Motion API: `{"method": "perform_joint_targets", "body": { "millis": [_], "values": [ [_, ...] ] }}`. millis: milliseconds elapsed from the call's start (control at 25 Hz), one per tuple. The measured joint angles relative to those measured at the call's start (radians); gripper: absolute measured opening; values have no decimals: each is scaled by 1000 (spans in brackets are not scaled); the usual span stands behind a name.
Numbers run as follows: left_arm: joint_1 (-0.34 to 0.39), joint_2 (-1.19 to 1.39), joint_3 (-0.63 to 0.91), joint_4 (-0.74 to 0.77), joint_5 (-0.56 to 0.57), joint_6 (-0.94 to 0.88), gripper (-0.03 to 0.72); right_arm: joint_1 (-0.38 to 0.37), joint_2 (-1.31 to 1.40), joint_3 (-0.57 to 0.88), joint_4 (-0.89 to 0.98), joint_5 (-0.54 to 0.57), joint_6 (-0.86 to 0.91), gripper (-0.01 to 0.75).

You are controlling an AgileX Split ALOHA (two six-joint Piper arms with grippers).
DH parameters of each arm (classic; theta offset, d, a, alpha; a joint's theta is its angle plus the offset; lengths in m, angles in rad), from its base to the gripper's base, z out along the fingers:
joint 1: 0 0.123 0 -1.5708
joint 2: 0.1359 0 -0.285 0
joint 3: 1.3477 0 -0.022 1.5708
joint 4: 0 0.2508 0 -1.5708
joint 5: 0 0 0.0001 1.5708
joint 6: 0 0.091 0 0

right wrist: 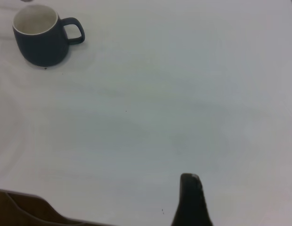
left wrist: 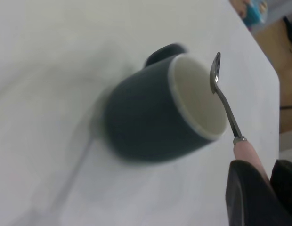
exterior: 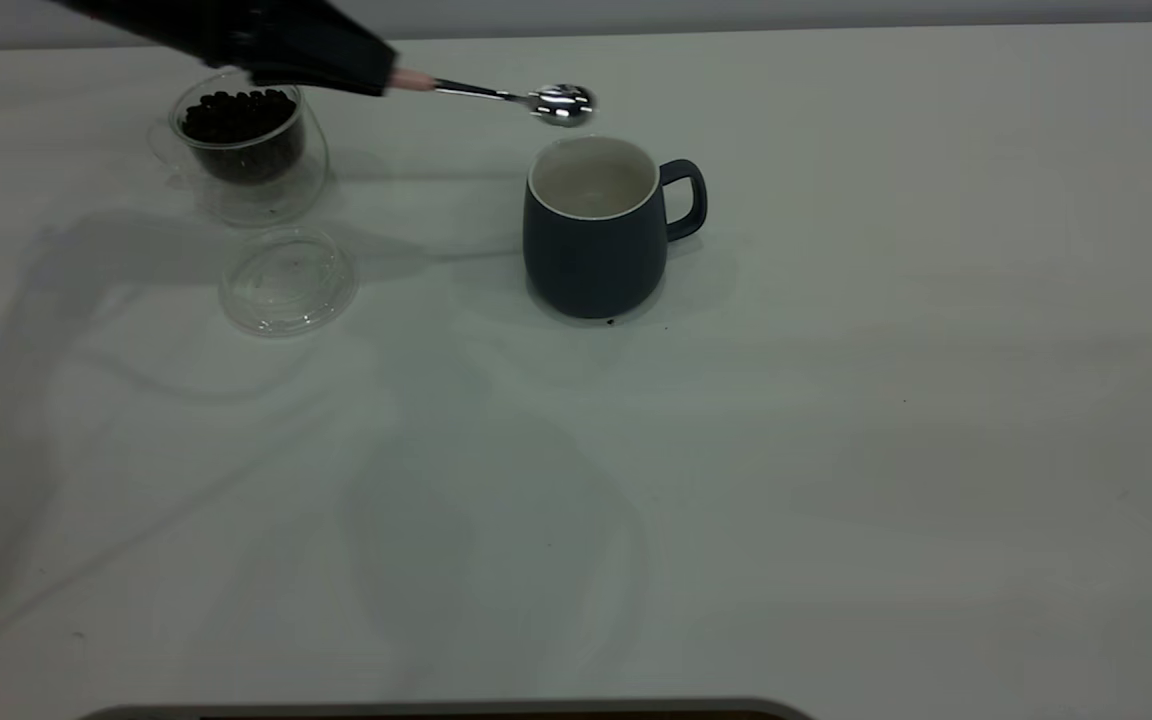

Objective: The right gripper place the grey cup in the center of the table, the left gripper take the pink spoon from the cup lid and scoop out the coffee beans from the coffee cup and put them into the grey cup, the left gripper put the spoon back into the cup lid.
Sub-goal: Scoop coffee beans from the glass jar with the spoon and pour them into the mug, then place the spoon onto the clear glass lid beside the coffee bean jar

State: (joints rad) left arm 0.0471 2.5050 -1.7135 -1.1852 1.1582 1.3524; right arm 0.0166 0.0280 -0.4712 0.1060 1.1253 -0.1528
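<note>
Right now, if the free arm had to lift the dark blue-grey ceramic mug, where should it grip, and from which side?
Probably the loop handle of the dark blue-grey ceramic mug. The mug stands upright and the handle sticks out toward the right arm's side, away from the pink-handled spoon over the far rim. Come in level from that side, one finger through the loop.

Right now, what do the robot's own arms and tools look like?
The left tool is matte black, a broad wedge tapering toward its tip, with no cables or markings visible. The right tool shows only one dark, rounded, slightly glossy finger; nothing more of that arm is visible.
</note>
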Motion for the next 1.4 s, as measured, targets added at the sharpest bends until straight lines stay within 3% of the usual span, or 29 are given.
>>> {"method": "perform_joint_targets", "body": {
  "millis": [240, 440, 920, 1200, 1400],
  "values": [
    [42, -69, 0, 104, 1, -147, 122, 0, 0, 0, 0, 0, 0, 588],
    [66, -142, 63, 104, 9, -171, 122, 0, 0, 0, 0, 0, 0, 588],
    [286, -250, 362, 97, 5, -71, 121, 0, 0, 0, 0, 1, 0, 588],
    [399, -250, 395, 152, 1, -84, 121, 0, 0, 0, 0, 1, 0, 588],
    [415, -200, 395, 153, 1, -126, 121, 0, 0, 0, 0, 1, 0, 588]
  ]
}}
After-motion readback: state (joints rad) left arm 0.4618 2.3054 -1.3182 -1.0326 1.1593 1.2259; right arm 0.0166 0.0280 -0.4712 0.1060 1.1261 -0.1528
